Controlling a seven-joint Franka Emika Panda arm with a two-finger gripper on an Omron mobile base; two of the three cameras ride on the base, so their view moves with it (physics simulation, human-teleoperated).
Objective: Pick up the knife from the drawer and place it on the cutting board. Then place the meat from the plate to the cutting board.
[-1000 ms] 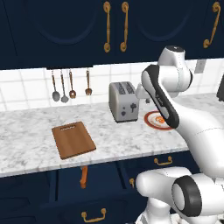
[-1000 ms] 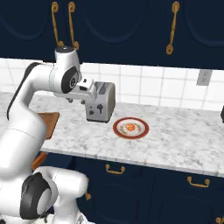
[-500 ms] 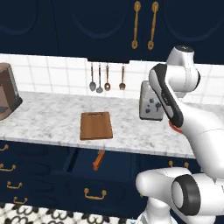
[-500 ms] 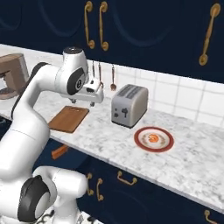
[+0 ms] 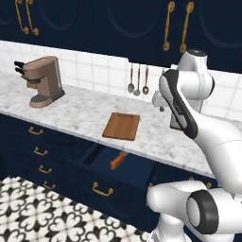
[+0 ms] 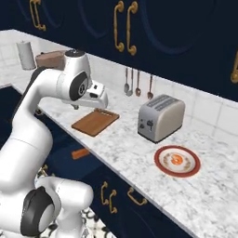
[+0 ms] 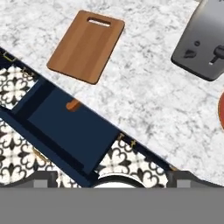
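On the speckled marble worktop (image 5: 80, 111) lies the flat rectangular wooden cutting board (image 5: 122, 126). The orange-handled knife (image 5: 118, 160) rests in the open navy drawer (image 5: 118, 172). The gripper (image 6: 103, 103) hovers high above, fingers apart, empty.

Base views flank the cutting board (image 5: 121, 126); hand view looks straight down.

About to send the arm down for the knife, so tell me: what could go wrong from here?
1. The knife lies in the open drawer close under the counter edge, handle partly hidden in the hand view; the descending arm may clip that edge.
2. The cutting board sits near the edge just above the drawer; lifting the knife could nudge it.
3. The gripper hangs high above the board, jaws open, so the reach down is long.
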